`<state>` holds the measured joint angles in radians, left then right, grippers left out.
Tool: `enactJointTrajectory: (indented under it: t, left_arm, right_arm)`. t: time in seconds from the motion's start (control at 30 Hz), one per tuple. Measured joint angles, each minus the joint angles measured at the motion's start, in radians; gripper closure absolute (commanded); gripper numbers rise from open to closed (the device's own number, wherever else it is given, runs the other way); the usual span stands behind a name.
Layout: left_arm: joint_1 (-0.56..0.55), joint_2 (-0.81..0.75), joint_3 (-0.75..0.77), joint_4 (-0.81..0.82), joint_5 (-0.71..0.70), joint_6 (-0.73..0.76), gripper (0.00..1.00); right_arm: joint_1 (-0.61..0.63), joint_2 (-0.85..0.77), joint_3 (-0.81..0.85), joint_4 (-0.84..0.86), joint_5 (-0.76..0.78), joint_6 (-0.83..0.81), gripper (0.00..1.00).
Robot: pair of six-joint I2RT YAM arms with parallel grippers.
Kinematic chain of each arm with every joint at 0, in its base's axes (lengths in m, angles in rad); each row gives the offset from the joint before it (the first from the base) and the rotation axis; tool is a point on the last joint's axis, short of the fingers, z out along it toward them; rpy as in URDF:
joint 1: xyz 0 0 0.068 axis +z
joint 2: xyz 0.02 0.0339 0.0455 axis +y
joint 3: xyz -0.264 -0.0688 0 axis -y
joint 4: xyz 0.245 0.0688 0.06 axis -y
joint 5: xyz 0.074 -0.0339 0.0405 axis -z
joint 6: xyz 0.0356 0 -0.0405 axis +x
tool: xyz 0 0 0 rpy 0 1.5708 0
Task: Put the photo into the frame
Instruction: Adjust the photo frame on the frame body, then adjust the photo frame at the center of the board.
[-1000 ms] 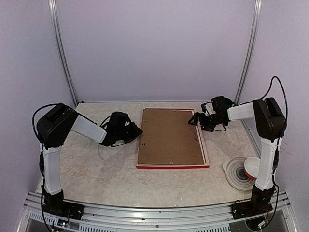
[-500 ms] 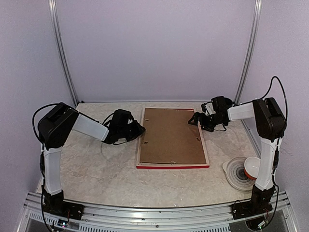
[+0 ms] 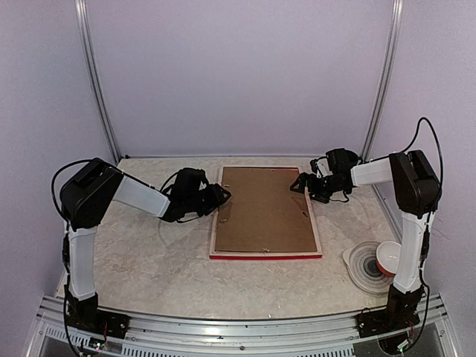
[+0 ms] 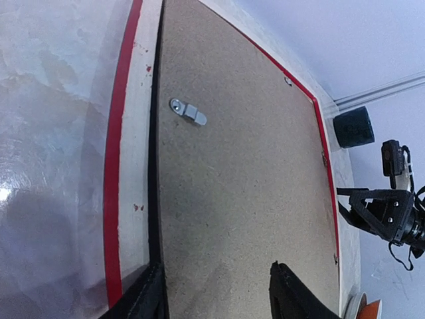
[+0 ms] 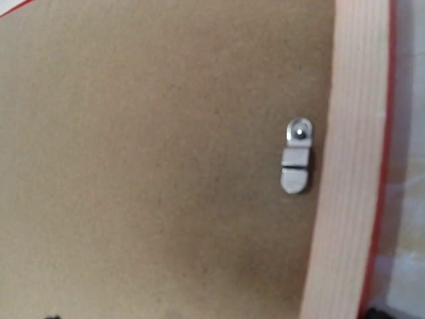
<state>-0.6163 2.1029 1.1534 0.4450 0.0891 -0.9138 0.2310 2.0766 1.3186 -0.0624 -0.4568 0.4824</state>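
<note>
**Operator:** State the inventory, by count.

**Unit:** One frame (image 3: 223, 236), lying back-up on the table (image 3: 141, 253). One brown backing board (image 3: 264, 208), seated inside the frame's pale wooden rails. Two pincers, both mine: the left pincer (image 3: 222, 195) and the right pincer (image 3: 300, 184). One striped plate (image 3: 361, 266) at the near right, with one red-and-white bowl (image 3: 387, 256) on it. Each wrist view shows one metal clip plainly: a first tab (image 4: 188, 111) and a second tab (image 5: 297, 155), each on the board close to a rail. In the top view the tabs are too small to count.

**Operator:** Where is the frame relative to each pincer?

**Unit:** It lies mid-table, between the two. My left pincer is at its left rail. One finger (image 4: 149, 299) is at the dark gap between rail and board, and the other is over the board. I cannot tell whether either touches. My right pincer is at the far part of the right rail.

**Operator:** What is the state of the jaws?

**Unit:** On the left, the jaws are apart and clamp nothing. On the right, they are spread wide and hold nothing.
</note>
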Motion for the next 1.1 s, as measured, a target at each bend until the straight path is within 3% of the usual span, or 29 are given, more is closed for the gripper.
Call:
enactJointTrajectory:
  t: [0.27,0.3,0.5,0.7,0.9,1.1]
  left_arm:
    - [-0.002,-0.054,-0.025,-0.013,-0.019,0.006,0.10]
    - [-0.001,-0.066,-0.032,-0.015,-0.020,0.005,0.02]
    - [-0.002,-0.159,-0.083,-0.034,-0.018,0.014,0.01]
    - [-0.017,-0.321,-0.193,-0.119,-0.028,0.061,0.01]
    - [-0.129,-0.483,-0.319,-0.251,-0.106,0.140,0.01]
    - [-0.260,-0.526,-0.355,-0.372,-0.204,0.209,0.01]
  right_arm:
    - [0.002,-0.014,-0.028,0.018,0.002,-0.013,0.01]
    - [0.002,-0.020,-0.037,0.018,0.005,-0.013,0.01]
    - [0.002,-0.107,-0.113,-0.019,0.029,-0.018,0.01]
    - [0.005,-0.323,-0.264,-0.067,0.059,-0.031,0.01]
    - [0.064,-0.528,-0.374,-0.128,0.133,-0.067,0.01]
    - [0.137,-0.618,-0.470,-0.183,0.197,-0.087,0.01]
